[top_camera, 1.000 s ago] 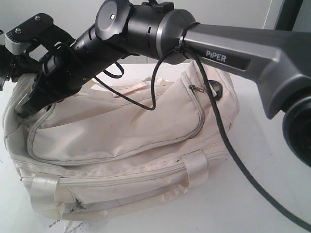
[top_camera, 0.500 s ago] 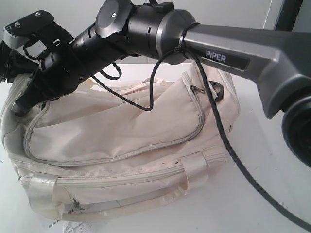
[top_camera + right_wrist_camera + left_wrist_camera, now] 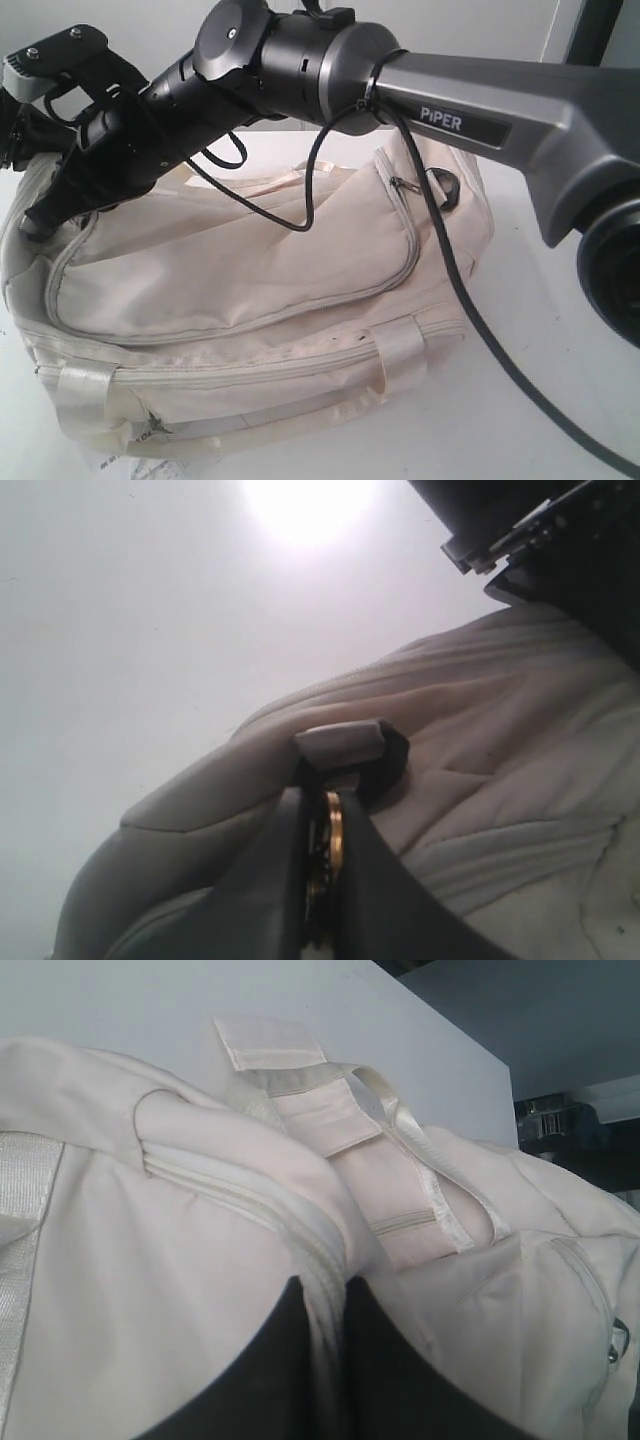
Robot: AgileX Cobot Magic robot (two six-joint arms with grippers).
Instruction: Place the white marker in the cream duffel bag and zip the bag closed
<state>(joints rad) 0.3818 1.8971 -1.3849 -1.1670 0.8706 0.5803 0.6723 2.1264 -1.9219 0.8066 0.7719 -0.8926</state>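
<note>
Cream duffel bag [image 3: 250, 270], inside hidden, left pincer [image 3: 322, 1298] pinching its seam [image 3: 250, 1205], right pincer [image 3: 325, 800] gripping zip tab [image 3: 340, 745]

The white table [image 3: 560, 330] carries one large thing, the cream duffel bag [image 3: 250, 290], which rests on its base with one long side facing the table's near edge. The bag covers most of the tabletop in view. Bare tabletop shows along the bag's right end and beyond it toward the far edge. A slip of white paper [image 3: 150, 463] with dark print lies flat at the bag's near left corner, partly tucked under it.
</note>
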